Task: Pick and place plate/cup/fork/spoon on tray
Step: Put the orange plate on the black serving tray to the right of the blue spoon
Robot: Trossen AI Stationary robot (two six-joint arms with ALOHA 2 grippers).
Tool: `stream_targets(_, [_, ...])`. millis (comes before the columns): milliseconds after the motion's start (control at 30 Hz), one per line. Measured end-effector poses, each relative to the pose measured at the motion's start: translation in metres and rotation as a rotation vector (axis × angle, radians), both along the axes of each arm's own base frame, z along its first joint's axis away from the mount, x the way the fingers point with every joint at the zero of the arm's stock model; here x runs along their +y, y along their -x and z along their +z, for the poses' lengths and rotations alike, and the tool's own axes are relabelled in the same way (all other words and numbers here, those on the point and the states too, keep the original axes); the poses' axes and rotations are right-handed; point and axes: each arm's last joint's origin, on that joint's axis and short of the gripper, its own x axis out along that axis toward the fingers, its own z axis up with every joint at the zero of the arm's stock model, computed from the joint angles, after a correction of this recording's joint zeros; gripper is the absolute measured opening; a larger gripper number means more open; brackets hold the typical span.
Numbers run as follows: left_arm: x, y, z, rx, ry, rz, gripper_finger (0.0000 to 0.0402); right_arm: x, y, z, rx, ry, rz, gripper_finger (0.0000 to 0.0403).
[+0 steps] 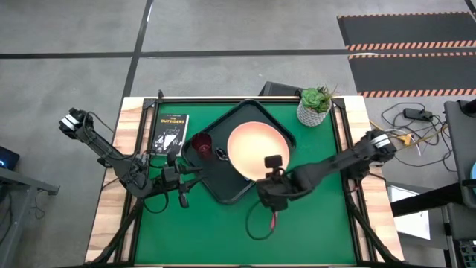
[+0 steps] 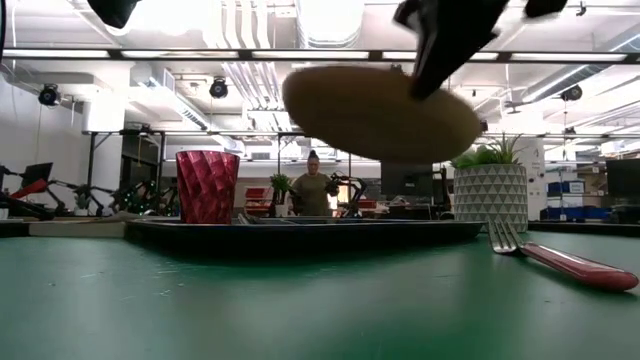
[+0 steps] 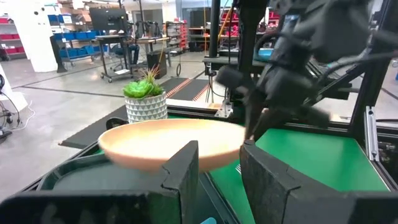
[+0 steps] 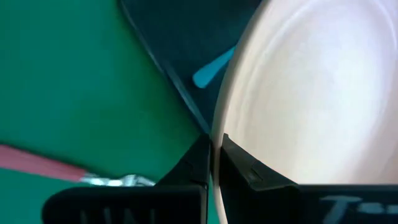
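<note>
One potted plant (image 1: 315, 104) beside tray (image 1: 216, 190), book (image 1: 171, 132) opposite.

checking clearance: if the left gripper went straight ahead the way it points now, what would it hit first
Probably the plate, held above the tray by the right gripper; it lies dead ahead of the left gripper, though depth is unclear.

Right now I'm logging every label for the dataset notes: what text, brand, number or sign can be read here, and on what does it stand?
"THE OUTSIDERS": white title on the small black book at the green table's far left; legible only in part, smaller print beneath it unreadable.
Pale letters on the right gripper body, in its wrist view: cropped and blurred, unreadable.
Peach-pink round plate, maroon cup, white patterned plant pot: no text visible.
</note>
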Motion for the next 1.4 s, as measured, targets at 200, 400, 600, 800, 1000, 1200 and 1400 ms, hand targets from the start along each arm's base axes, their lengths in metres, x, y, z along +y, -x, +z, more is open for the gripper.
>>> stream_targets(200, [0.000,0.000,0.000,0.000,0.000,0.000,0.0099,-0.025,-0.022,-0.026,0.089,0.059,0.013,0.0008])
stream_targets(400, [0.000,0.000,0.000,0.000,0.000,0.000,0.0099,-0.042,-0.039,-0.049,0.139,0.091,0.029,0.0008])
stream_targets(600, [0.000,0.000,0.000,0.000,0.000,0.000,0.0099,-0.055,-0.052,-0.069,0.175,0.109,0.055,0.0008])
stream_targets(800, [0.000,0.000,0.000,0.000,0.000,0.000,0.0099,-0.067,-0.056,-0.078,0.202,0.078,0.037,0.0008])
stream_targets(1000, [0.000,0.000,0.000,0.000,0.000,0.000,0.0099,-0.073,-0.061,-0.080,0.180,0.003,0.028,0.0008])
stream_targets(1200, [0.000,0.000,0.000,0.000,0.000,0.000,0.0099,-0.077,-0.063,-0.080,0.161,-0.004,0.019,0.0008])
stream_targets(1400, [0.000,0.000,0.000,0.000,0.000,0.000,0.0099,-0.079,-0.063,-0.080,0.163,-0.005,0.012,0.0009])
